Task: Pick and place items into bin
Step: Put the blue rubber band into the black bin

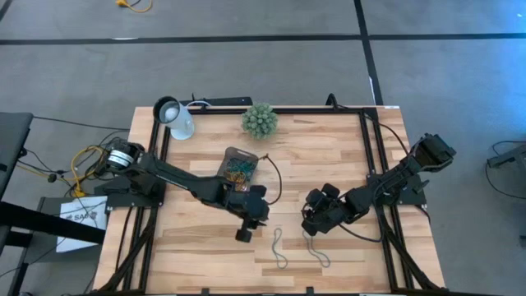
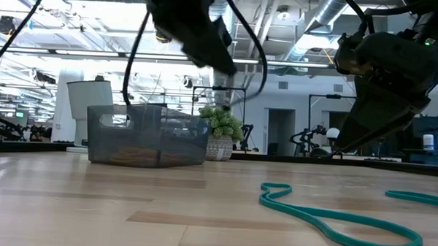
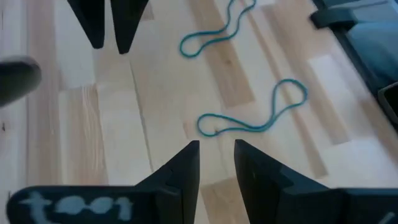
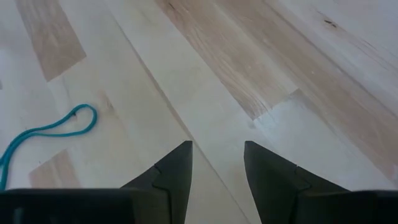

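Between my two hands lie the last loose items: two teal loops, one (image 1: 279,248) nearer my left hand (image 1: 246,226), the other (image 1: 317,251) just below my right hand (image 1: 311,224). Most of the coloured bands already sit in the bin (image 1: 239,167), which rests on the surface (image 1: 329,156) behind my left arm. Both loops are thin, floppy and flat on the wood, so I judge my fingertips could scrape past or catch a single strand that slips out on the lift. My left hand hangs clear of the surface, tilted down, fingers slightly parted and empty. My right hand hovers low, fingers partly open, holding nothing.
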